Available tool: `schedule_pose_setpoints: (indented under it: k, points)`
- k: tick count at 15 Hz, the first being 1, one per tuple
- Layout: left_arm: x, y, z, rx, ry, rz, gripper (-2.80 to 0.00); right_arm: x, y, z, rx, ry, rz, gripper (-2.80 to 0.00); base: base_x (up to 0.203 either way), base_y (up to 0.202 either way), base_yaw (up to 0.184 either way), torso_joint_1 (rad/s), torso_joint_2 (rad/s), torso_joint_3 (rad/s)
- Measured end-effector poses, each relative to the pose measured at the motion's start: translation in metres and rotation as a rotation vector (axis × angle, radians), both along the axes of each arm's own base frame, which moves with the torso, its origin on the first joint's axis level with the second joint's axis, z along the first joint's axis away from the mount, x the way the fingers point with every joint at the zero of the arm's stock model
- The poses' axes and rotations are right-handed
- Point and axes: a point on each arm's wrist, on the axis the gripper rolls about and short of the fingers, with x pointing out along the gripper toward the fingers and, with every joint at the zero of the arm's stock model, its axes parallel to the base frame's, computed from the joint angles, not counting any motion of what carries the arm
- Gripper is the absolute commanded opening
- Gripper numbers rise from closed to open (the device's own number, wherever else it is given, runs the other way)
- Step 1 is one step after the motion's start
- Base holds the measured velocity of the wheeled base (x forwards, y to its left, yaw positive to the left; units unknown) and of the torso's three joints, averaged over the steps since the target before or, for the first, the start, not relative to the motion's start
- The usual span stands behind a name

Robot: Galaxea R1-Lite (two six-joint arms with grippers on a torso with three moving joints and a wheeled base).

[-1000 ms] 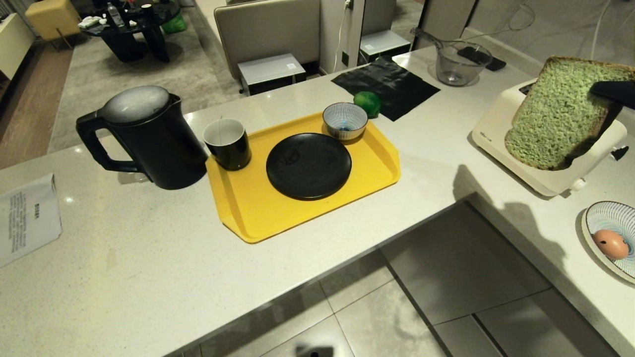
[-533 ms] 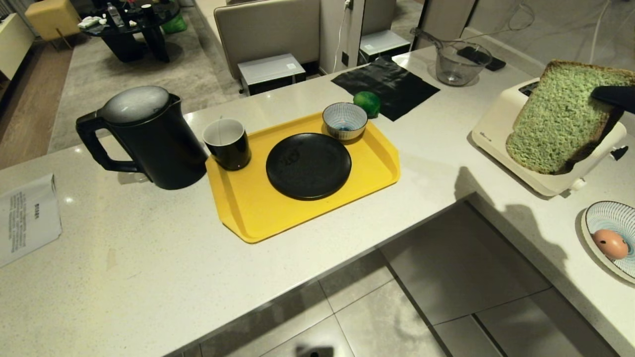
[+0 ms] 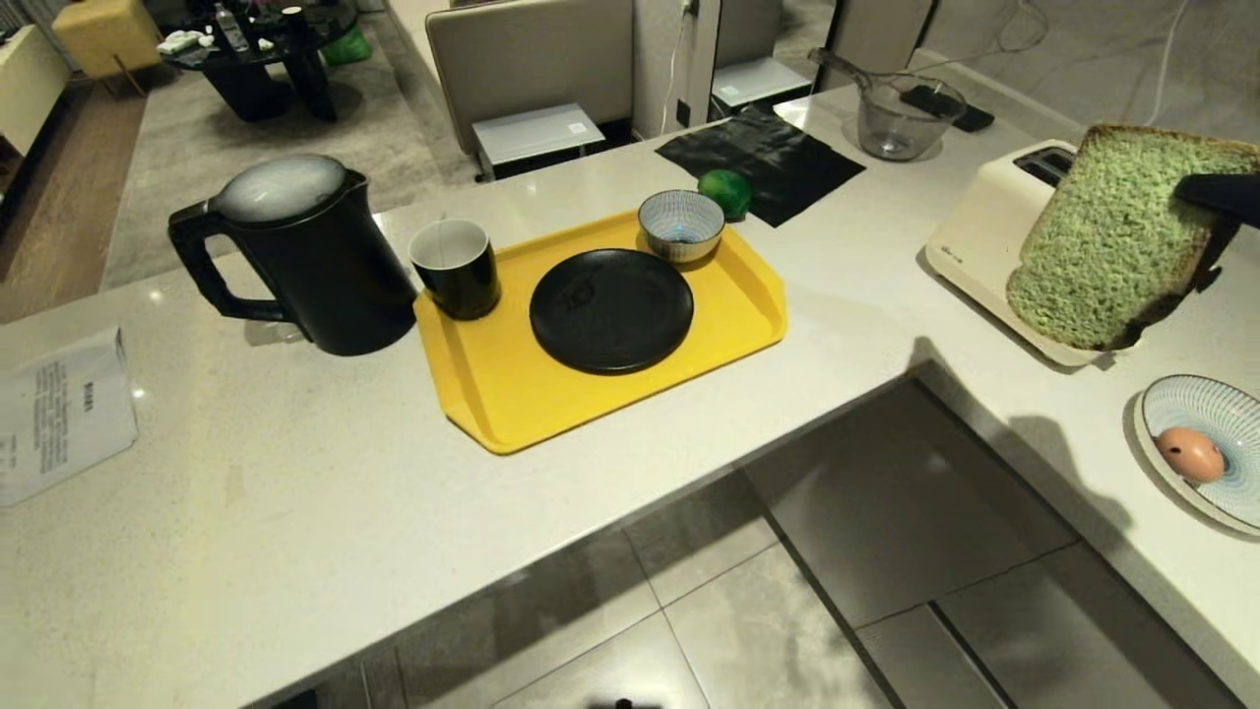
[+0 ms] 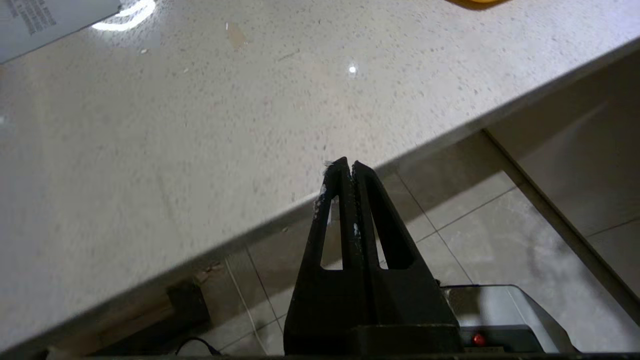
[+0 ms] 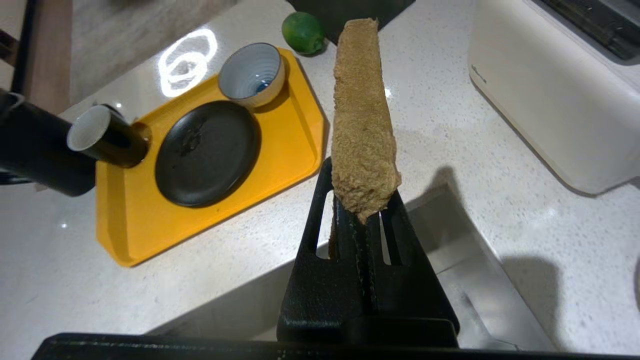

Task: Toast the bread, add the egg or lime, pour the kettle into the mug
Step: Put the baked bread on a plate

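The right gripper (image 5: 361,210) pinches the thick green-faced, brown-crusted bread slice (image 3: 1117,241) on edge, tilted, in the air left of the white toaster (image 3: 984,241) on the pale stone bench (image 3: 295,492). The left gripper (image 4: 348,167), pressed together, hangs beside the bench edge.

I see the yellow tray (image 3: 492,394) mid-counter, my landmark. On it sit the black plate (image 3: 611,309) at centre, the mug (image 3: 456,268) at its far left corner and the striped bowl (image 3: 680,225) at its far right corner. The kettle (image 3: 300,254) stands just left of the tray, the lime (image 3: 726,191) just behind the bowl. Well right of the tray, my right gripper (image 3: 1217,193) (mostly off frame) pinches the bread (image 3: 1112,236), tilted in the air left of the white toaster (image 3: 984,236). The egg (image 3: 1190,453) lies in a striped dish (image 3: 1196,414) nearer than the toaster.
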Motion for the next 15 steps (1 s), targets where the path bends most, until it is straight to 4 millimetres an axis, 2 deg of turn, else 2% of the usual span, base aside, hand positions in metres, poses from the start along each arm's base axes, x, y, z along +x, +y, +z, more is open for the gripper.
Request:
schedule_pose_setpoints:
  k: [12,15]
  points:
    - [0.0000,0.0000,0.0000,0.000,0.000,0.000,-2.80,-0.0024,-0.0003,0.0029,-0.045,-0.021,0.001,-2.80,0.000,0.000,0.000,0.001,0.00,0.002]
    - [0.0000,0.0000,0.0000,0.000,0.000,0.000,-2.80,-0.0020,-0.0001,0.0008,-0.048,-0.014,0.006,-2.80,0.002,-0.010,0.121,0.002,0.01,0.003]
